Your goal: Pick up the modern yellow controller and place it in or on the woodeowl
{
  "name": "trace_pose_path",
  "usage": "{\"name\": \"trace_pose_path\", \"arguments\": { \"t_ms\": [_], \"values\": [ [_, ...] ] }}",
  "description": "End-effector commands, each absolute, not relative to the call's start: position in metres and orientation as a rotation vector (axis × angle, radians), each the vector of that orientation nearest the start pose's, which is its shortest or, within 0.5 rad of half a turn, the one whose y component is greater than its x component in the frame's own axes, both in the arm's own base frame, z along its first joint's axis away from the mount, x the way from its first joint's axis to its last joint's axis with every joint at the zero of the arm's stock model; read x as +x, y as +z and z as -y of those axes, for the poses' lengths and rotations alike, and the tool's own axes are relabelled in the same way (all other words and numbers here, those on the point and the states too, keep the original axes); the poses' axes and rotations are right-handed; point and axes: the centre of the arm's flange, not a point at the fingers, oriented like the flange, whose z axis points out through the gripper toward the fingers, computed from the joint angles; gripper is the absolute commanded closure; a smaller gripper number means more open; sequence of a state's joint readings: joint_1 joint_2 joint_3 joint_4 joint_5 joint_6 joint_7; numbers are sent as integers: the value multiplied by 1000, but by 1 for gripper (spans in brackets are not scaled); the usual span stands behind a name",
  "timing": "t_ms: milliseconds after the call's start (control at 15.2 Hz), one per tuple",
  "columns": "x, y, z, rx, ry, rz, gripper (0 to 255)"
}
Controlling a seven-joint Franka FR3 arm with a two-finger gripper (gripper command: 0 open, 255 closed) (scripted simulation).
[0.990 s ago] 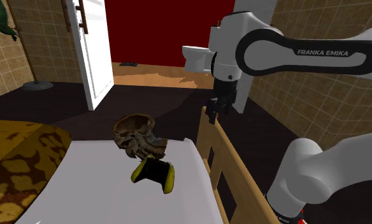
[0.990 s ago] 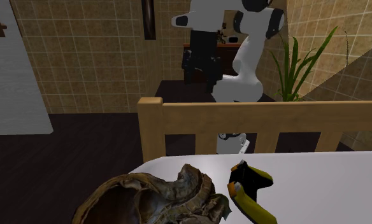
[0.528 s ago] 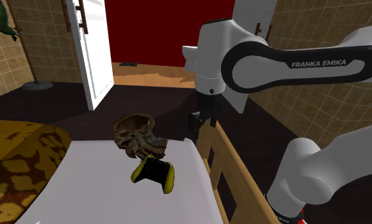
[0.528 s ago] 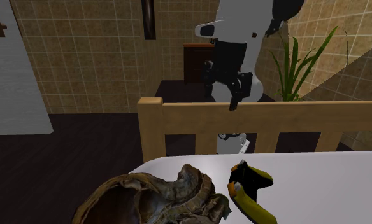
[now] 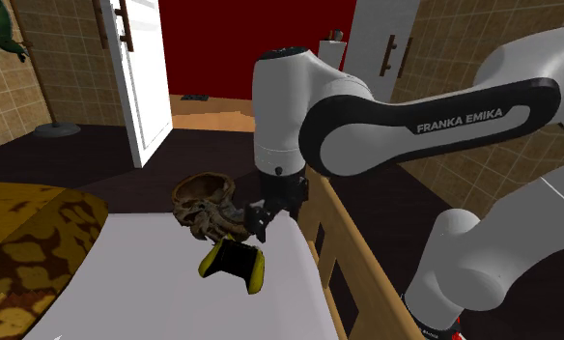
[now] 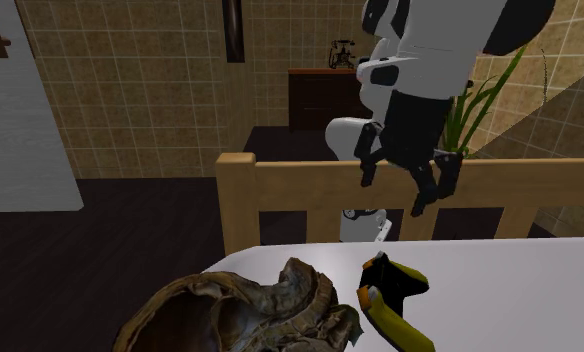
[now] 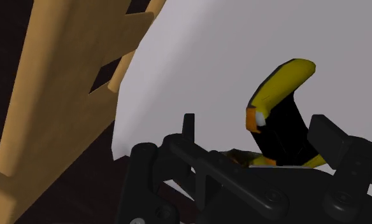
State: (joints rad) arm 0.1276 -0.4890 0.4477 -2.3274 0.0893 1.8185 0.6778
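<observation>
Here, one white arm (image 5: 386, 126) hangs its gripper (image 5: 262, 222), fingers wide apart and empty, over the foot of a bed (image 5: 145, 285), just inside the wooden footboard (image 6: 310, 185). One yellow-and-black controller (image 5: 234, 263) lies on the white sheet below, near its foot edge. One brown carved bowl (image 5: 205, 203) sits close beside it. Bare sheet spreads toward the shoulder view's left.

Tan tiled walls (image 5: 53, 68) all round, and a deep red wall (image 5: 222, 43) shows past the open white door (image 5: 145, 87). Dark floor (image 5: 77, 159) here, lighter wood floor (image 5: 217, 118) beyond. White bed sheet (image 5: 155, 280), patterned yellow-brown blanket (image 5: 29, 241), pale wooden bed rail (image 6: 310, 185). Behind it, a dark dresser (image 6: 310, 95) and a green plant (image 6: 475, 105).
</observation>
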Motion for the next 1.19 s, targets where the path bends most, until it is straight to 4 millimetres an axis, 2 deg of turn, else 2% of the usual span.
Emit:
{"name": "trace_pose_path", "arguments": {
  "t_ms": [0, 198, 264, 726, 1122],
  "values": [
    [336, 491, -272, -3260, -35, -301, 0],
    [341, 479, -310, -3264, -42, -308, 0],
    [341, 479, -311, -3264, -42, -308, 0],
    [342, 439, -306, -3264, -42, -308, 0],
    [342, 439, -306, -3264, -42, -308, 0]
  ]
}}
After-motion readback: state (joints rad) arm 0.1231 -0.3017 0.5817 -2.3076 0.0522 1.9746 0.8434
